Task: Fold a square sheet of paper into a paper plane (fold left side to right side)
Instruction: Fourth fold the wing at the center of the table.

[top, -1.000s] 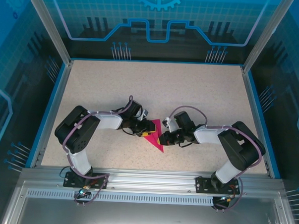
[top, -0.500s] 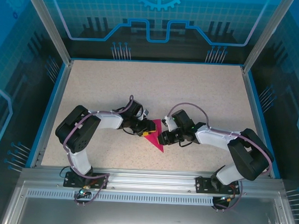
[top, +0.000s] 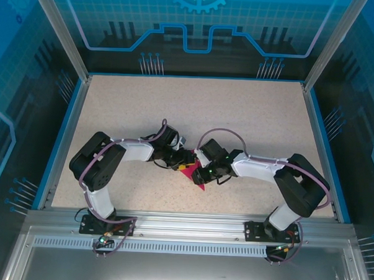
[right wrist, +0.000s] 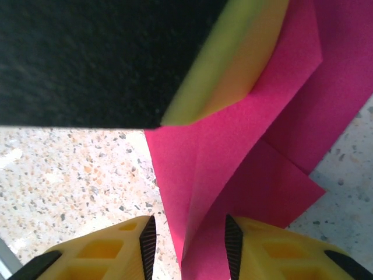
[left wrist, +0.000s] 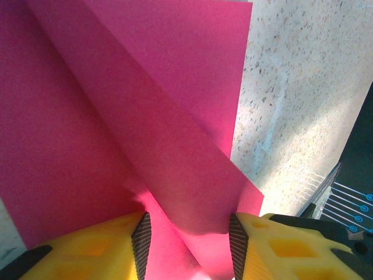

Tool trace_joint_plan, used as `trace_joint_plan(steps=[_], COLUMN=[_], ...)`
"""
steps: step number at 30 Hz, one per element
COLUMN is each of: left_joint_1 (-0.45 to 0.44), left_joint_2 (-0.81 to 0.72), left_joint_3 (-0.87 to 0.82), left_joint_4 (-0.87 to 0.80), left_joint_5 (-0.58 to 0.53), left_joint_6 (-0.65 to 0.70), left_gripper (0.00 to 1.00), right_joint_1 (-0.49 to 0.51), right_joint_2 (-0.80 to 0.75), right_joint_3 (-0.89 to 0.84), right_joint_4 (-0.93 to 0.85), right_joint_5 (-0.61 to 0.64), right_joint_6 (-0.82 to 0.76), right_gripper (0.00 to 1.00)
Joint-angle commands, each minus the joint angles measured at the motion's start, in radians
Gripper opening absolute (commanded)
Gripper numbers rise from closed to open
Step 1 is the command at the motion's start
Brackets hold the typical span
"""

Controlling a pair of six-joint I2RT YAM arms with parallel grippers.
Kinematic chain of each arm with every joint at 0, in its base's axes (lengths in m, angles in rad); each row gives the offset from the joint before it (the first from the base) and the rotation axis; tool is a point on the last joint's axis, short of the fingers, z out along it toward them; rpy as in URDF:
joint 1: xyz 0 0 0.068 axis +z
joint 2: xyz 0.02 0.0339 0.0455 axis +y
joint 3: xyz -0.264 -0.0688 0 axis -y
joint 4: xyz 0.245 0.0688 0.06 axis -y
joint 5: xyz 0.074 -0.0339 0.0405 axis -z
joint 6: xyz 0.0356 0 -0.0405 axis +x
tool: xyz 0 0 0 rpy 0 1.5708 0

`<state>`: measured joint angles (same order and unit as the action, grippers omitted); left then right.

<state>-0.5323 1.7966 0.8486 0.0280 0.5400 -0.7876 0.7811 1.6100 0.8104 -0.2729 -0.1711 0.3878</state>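
Paper [top: 200, 183], pink and partly folded, lies mid-surface [top: 176, 102] in the top view, where your left hand [top: 185, 163] and right hand [top: 202, 173] meet on it. From the left wrist, you see the fingers [left wrist: 141, 242] partly apart around a raised fold [left wrist: 175, 146], perhaps not pinching it. From the right wrist, that hand is likewise half open astride the paper.

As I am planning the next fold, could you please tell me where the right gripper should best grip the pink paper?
I would take the lifted flap of the pink paper, standing off the table between the open fingers of the right gripper. Come in low from the right, since the rest lies flat and the left gripper occupies the other side.
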Motion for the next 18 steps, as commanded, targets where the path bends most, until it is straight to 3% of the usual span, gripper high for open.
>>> trace_joint_plan(steps=[1, 4, 11, 18], left_joint_1=[-0.003, -0.003, -0.005, -0.003], left_joint_2=[0.006, 0.005, 0.0, -0.003], left_joint_3=[0.009, 0.008, 0.0, -0.006], left_joint_4=[-0.046, -0.048, -0.049, -0.052], left_joint_5=[-0.027, -0.028, -0.034, -0.037], left_joint_6=[0.006, 0.008, 0.01, 0.011], left_gripper=[0.43, 0.43, 0.43, 0.43], right_joint_1=[0.015, 0.015, 0.002, -0.023], right_joint_2=[0.014, 0.019, 0.016, -0.004], right_joint_3=[0.019, 0.019, 0.006, -0.026], right_joint_4=[-0.037, -0.038, 0.013, 0.066], right_joint_5=[0.015, 0.018, -0.028, -0.075], right_joint_6=[-0.012, -0.015, -0.015, -0.015], right_gripper=[0.35, 0.22, 0.04, 0.0])
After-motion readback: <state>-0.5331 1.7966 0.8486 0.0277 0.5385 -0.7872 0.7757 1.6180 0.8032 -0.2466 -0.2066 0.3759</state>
